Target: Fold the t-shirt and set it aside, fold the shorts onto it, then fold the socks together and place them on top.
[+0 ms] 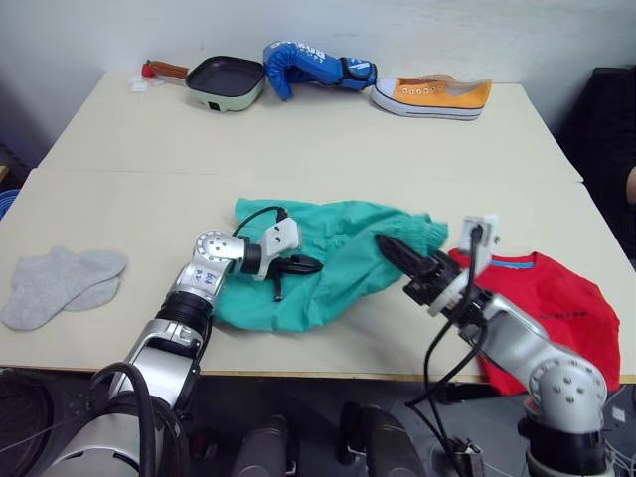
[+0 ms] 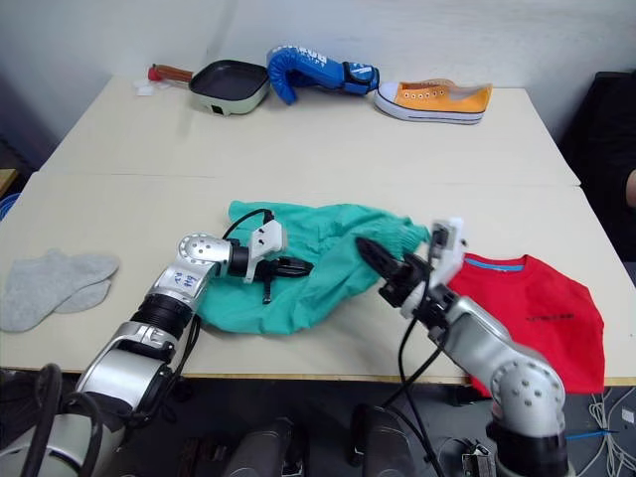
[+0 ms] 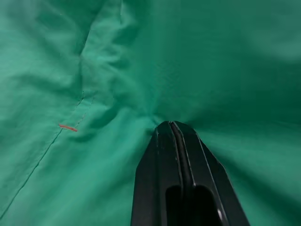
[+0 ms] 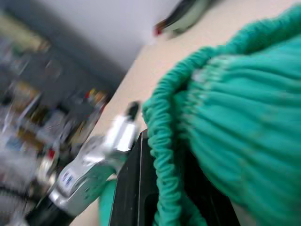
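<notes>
Beige table (image 1: 328, 149): your left pincer (image 1: 291, 266) clenched on the shorts (image 1: 343, 260); your right pincer (image 1: 400, 256) grasping their waistband; t-shirt (image 1: 556, 308) just beyond it.

Shorts (image 1: 328, 260) between socks (image 1: 60, 283) and t-shirt (image 1: 552, 308)

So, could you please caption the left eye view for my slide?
Both grippers, left and right, work the teal shorts beside the red t-shirt.

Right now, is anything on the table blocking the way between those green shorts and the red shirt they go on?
Nothing visible does. The shorts lie right beside the t-shirt, with only the right gripper at the waistband between them.
</notes>
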`<state>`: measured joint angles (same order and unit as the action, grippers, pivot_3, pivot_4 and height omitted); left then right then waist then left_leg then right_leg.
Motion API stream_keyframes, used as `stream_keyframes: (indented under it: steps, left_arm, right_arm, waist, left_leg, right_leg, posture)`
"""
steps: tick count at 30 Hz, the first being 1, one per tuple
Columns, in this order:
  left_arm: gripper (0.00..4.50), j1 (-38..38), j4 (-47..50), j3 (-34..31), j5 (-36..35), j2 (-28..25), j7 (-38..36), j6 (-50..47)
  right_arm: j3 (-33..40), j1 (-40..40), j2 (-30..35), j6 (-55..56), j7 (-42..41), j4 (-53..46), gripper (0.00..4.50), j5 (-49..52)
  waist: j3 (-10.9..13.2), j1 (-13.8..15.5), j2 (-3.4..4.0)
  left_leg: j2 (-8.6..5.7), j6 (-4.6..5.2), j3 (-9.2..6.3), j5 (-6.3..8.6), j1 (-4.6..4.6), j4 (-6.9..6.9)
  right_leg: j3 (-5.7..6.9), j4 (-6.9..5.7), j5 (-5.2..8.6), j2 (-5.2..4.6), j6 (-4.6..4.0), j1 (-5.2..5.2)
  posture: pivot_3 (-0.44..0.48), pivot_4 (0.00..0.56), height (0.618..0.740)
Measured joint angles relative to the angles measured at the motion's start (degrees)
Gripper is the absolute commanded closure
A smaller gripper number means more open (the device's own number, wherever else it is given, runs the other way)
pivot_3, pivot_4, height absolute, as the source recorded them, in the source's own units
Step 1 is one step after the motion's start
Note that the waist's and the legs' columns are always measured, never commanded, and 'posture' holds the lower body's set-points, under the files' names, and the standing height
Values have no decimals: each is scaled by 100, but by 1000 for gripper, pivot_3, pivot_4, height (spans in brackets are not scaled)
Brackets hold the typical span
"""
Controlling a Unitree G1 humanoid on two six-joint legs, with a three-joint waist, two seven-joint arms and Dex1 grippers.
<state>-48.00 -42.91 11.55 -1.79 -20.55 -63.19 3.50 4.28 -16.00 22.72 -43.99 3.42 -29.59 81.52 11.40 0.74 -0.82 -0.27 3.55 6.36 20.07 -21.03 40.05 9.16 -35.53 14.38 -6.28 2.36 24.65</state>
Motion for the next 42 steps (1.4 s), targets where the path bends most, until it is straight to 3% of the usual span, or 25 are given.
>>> stream_keyframes:
  steps: [7,9,13,17,26,32,37,42]
  left_arm:
    - [4500,51,231,-225,-99,-39,275,-590]
    - [4090,247,558,-403,-260,-231,304,-962]
    - [2984,743,1429,-736,-496,-791,329,-1679]
    - [1690,1214,2311,-1318,-812,-1318,574,-2482]
    - [1679,1697,3044,-2193,-1319,-2095,918,-3336]
    - [1679,1327,3064,-2417,-1642,-2411,875,-3558]
    - [1679,649,3305,-2530,-2404,-2561,503,-4212]
    - [2947,806,4201,-2074,-2868,-2410,98,-4569]
  right_arm:
    - [-2029,-2032,97,-374,-1561,1064,4478,-2238]
    - [-2533,-2332,84,-316,-2108,1414,4500,-2916]
    - [-2725,-2457,-186,-239,-2832,1892,4500,-3448]
    - [-2793,-2640,-459,-177,-3490,2314,3311,-3851]
    - [-2932,-2804,-1062,160,-4403,2778,107,-4735]
    - [-2876,-2786,-1025,244,-4778,2467,107,-4899]
    - [-2390,-2718,-640,131,-4837,1987,107,-4861]
    - [-1758,-2537,-588,131,-4443,2005,1776,-4957]
  waist:
    - [0,-50,1]
    - [0,-90,0]
    - [1,-173,1]
    - [2,-221,4]
    - [7,-221,12]
    - [9,-214,14]
    - [9,-204,14]
    - [11,-227,19]
  left_leg:
    - [-1,2,1,-1,-18,1]
    - [-2,3,1,-1,-20,0]
    - [-1,1,0,-2,-21,-5]
    - [-1,-1,-4,-2,-21,-4]
    - [-4,-10,-18,2,-26,-4]
    - [-5,-15,-24,4,-28,-4]
    - [-7,-18,-28,5,-27,-4]
    - [-7,-24,-26,3,-22,-10]
  right_leg:
    - [8,-3,0,0,0,15]
    - [9,-1,0,0,0,15]
    - [11,-2,0,2,0,20]
    - [12,0,0,1,0,16]
    - [10,2,0,2,0,17]
    - [9,3,0,4,0,17]
    - [8,6,1,4,0,12]
    - [3,7,2,11,0,11]
  posture:
    - [0,150,740]
    - [0,150,740]
    - [0,150,740]
    - [0,150,740]
    - [0,150,740]
    - [0,150,740]
    - [0,150,740]
    - [0,150,740]
